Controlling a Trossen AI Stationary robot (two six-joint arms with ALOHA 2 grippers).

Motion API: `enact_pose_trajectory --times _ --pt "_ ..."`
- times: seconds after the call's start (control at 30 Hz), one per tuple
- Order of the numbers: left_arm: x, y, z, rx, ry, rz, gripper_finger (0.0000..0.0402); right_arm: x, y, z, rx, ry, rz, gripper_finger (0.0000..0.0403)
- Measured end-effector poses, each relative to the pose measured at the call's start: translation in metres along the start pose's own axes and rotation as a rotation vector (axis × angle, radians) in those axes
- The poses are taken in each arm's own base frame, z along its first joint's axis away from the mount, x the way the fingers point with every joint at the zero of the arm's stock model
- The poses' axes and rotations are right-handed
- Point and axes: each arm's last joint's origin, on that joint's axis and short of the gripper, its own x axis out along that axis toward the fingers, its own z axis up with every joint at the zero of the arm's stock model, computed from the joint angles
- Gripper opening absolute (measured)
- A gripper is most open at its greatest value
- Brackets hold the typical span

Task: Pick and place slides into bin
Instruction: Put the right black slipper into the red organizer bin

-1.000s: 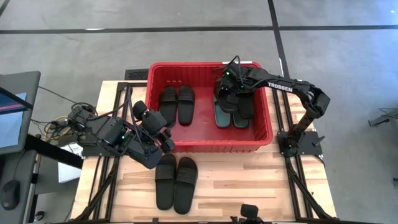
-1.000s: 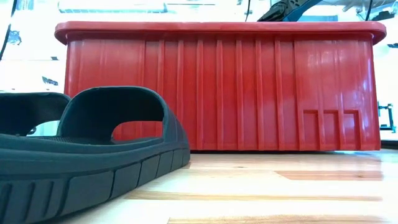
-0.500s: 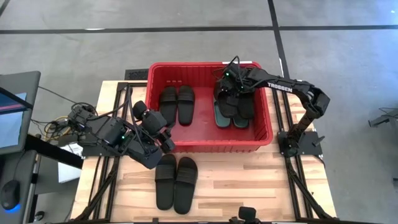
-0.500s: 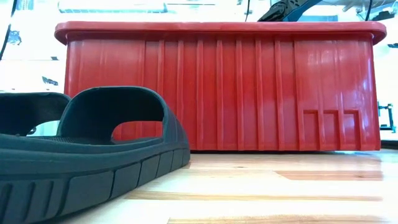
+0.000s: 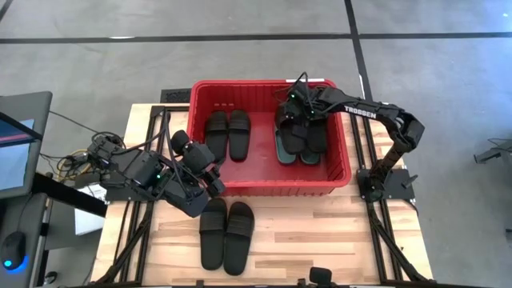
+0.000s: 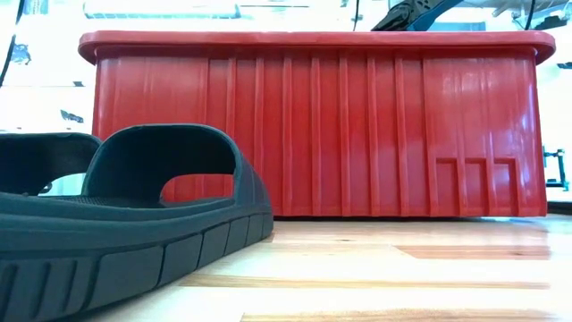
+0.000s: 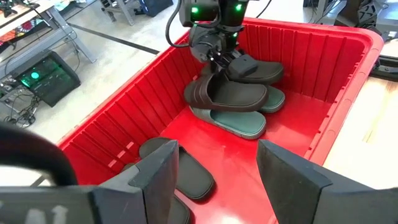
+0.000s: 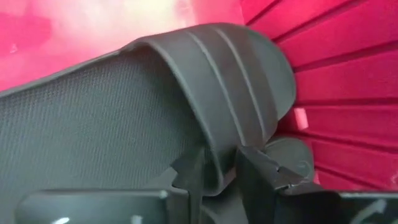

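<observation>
Inside the bin, right half: right end effector (image 5: 293, 117) is opening on the ribbed strap of a black slide (image 8: 205, 118), one finger under the strap, one over; the slide sits low over the stack there.
Left end effector: (image 5: 210, 178) hangs just outside the bin's near-left wall, fingers (image 7: 292, 180) spread apart, nothing between them.
Bin: red tub (image 5: 336, 172) at the far middle of the tabletop (image 5: 320, 240), ribbed walls, rolled rim.
Bin contents, left half: one black pair (image 5: 227, 134) flat on the floor, side by side.
Bin contents, right half: teal pair (image 7: 239, 121) at the bottom, black slides lying across it, including the one being released; exact count of the stack is hard to read.
Outside the bin: one black pair (image 5: 226, 234) on the tabletop near the front edge, soles down, touching each other.
Handling, judged: rubber looks light and flexible, matte, likely grippy, not fragile; the sole may droop or swing when hung from one point.
Where to hold, judged: the strap arch is the natural pinch, open underneath for a finger; the sole edge is the poorer option.
Progress, judged: only the tabletop pair is left.
</observation>
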Motion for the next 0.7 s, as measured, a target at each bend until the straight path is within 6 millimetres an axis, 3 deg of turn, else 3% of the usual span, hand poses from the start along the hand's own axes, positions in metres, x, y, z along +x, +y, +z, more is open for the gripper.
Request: enact_pose_trajectory --times 0.7 --pt "0.0000 0.0000 0.0000 0.000 0.000 0.000 0.0206 -0.0006 0.0045 -0.0068 0.007 0.073 0.040 0.0240"
